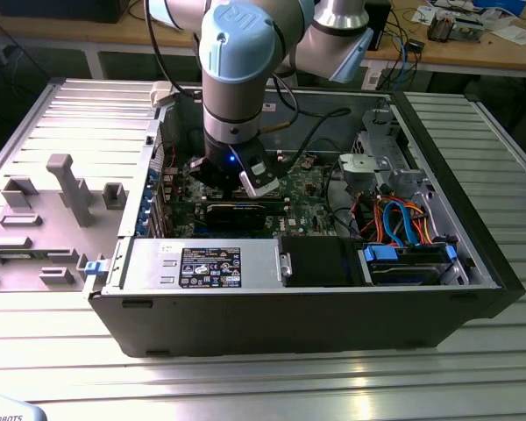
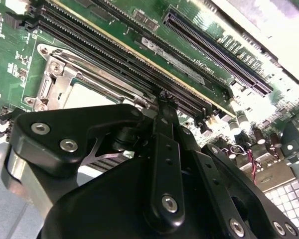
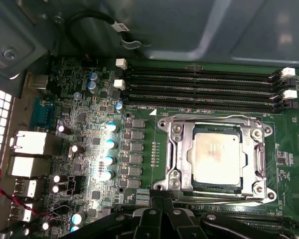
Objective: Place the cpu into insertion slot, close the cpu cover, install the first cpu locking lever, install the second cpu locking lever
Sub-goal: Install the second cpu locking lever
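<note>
Chip (image 3: 219,158) seated, cover (image 3: 215,157) down, lever work under way.
My gripper (image 2: 165,99) is pinched closed, empty, at the socket edge (image 2: 57,69); I push low, straight along the lever.

In the second wrist view the gripper (image 2: 162,99) hides most of the cpu (image 2: 87,94) and its cover (image 2: 57,74), while in the exterior view the arm (image 1: 237,96) hides the insertion slot.
</note>
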`<state>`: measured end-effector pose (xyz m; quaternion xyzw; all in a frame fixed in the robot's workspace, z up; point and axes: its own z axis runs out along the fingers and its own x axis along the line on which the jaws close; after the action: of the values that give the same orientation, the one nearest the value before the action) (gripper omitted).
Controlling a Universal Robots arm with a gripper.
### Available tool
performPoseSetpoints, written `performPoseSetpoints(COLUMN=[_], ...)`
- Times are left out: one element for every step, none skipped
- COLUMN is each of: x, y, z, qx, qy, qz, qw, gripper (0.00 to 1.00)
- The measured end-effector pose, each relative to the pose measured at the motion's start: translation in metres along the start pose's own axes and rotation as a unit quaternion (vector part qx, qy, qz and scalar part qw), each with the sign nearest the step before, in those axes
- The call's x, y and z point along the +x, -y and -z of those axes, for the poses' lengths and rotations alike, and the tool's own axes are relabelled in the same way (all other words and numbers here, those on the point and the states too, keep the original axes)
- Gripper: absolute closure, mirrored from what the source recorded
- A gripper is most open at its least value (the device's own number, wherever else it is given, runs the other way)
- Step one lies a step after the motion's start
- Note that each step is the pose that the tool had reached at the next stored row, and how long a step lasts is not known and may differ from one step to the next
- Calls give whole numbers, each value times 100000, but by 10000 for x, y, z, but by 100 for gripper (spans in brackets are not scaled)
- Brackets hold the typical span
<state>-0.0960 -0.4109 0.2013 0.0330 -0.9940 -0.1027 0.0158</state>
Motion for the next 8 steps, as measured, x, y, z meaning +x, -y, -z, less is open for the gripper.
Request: performPoseSetpoints(x=[0,0,-1,-1,-1,-2,-2,-2], y=[-1,-3,-6,-11,-18,-23,-32,-40], z=[-1,-3,-3,-5,-8,-9,-10,-12], qx=[5,-13,-7,-3,-8,-7,10,0], qy=[2,11,10,17,13,17,20,13], qz=[2,1,-1,-2,-3,0,-2,5], qw=[100000,100000,100000,100000,100000,100000,100000,100000], gripper=[89,89,89,89,89,89,89,89])
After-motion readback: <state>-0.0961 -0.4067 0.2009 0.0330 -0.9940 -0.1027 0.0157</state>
